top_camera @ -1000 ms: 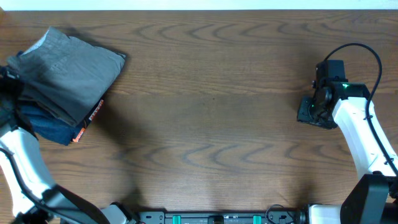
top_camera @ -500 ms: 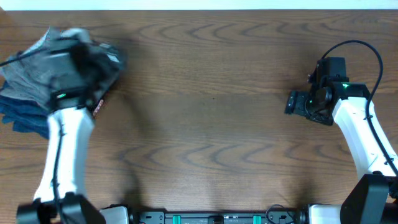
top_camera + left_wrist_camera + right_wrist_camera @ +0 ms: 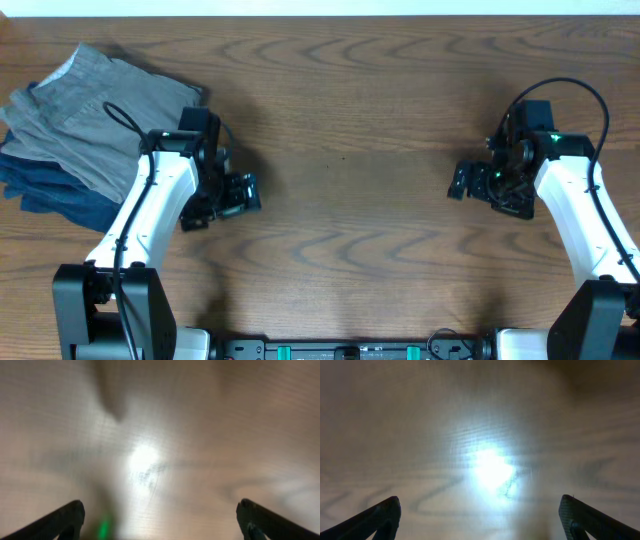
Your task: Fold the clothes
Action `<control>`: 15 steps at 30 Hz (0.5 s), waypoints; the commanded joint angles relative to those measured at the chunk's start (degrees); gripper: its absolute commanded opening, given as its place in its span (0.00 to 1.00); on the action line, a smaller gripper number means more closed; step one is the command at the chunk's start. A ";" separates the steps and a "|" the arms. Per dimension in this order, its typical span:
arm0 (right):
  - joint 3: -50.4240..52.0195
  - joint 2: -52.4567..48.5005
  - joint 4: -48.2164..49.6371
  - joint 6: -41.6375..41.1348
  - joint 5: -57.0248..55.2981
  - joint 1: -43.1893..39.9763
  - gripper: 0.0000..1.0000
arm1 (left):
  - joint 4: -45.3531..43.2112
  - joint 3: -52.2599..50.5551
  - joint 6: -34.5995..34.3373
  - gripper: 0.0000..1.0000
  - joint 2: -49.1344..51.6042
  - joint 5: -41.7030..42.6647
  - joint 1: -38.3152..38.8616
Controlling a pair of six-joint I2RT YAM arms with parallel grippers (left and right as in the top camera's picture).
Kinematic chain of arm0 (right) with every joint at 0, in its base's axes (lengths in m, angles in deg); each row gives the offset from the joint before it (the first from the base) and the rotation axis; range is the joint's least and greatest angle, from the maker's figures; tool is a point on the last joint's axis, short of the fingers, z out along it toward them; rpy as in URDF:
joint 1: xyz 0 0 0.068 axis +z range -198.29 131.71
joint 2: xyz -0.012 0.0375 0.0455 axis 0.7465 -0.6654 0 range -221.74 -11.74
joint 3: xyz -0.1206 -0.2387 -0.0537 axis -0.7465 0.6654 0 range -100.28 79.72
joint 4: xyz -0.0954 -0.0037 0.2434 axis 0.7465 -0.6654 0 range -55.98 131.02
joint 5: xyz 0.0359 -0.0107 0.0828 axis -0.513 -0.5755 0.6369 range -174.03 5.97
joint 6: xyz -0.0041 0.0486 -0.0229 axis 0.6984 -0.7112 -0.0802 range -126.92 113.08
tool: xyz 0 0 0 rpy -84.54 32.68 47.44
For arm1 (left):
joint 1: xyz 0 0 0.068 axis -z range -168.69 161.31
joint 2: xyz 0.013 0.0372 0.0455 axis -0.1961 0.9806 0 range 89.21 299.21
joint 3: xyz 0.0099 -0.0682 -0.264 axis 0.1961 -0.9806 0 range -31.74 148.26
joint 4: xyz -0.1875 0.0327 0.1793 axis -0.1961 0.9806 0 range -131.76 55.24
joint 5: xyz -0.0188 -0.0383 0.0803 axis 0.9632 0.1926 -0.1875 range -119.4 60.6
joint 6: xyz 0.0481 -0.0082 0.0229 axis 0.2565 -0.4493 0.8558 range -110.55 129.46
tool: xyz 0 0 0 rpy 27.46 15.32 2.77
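Plain grey cotton shorts lie folded atop dark navy garment, folding looks done; left gripper, right gripper both spread, empty

No legible text, label, brand or number shows anywhere.

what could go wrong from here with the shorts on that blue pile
1. The grey shorts lie on top of the navy garment, so a regrasp by the left tool might pinch both layers and pull the pile apart.
2. The left arm's cable crosses over the shorts in the overhead view; a swing of that arm might snag the fold.
Both tools hang open over the table, the right tool far from the clothes.
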 commanded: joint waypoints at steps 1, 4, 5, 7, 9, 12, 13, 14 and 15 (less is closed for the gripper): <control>-0.31 0.59 -2.29 1.14 1.79 -0.22 0.99 | 3.02 0.85 3.41 0.98 -1.07 -0.92 -0.13; -0.31 1.16 -4.85 1.18 1.75 -0.24 0.99 | 4.83 0.79 3.48 0.98 -3.45 -0.90 -0.09; -0.28 1.77 -5.77 1.18 1.75 -0.24 0.99 | 4.92 0.59 3.48 0.98 -4.87 -0.90 0.04; 0.13 3.69 -6.08 1.20 1.79 -0.24 0.99 | 4.74 -0.20 3.48 0.98 -9.16 -0.92 0.42; 1.05 6.67 -5.05 1.18 1.79 -0.22 0.99 | 4.20 -1.20 3.48 0.98 -14.45 -0.92 0.94; 4.09 13.33 -1.66 1.16 1.95 -0.22 0.99 | 1.92 -3.43 3.50 0.98 -23.98 -0.94 2.32; 5.57 16.15 -0.17 1.14 1.95 -0.22 0.99 | 0.87 -4.22 3.50 0.98 -27.32 -0.98 2.89; 7.34 19.45 1.33 1.07 1.95 -0.24 0.99 | 0.04 -4.90 3.48 0.98 -30.73 -1.31 3.43; 9.03 22.56 2.67 0.70 1.95 -0.24 0.99 | -0.68 -5.55 3.45 0.98 -34.64 -2.16 4.13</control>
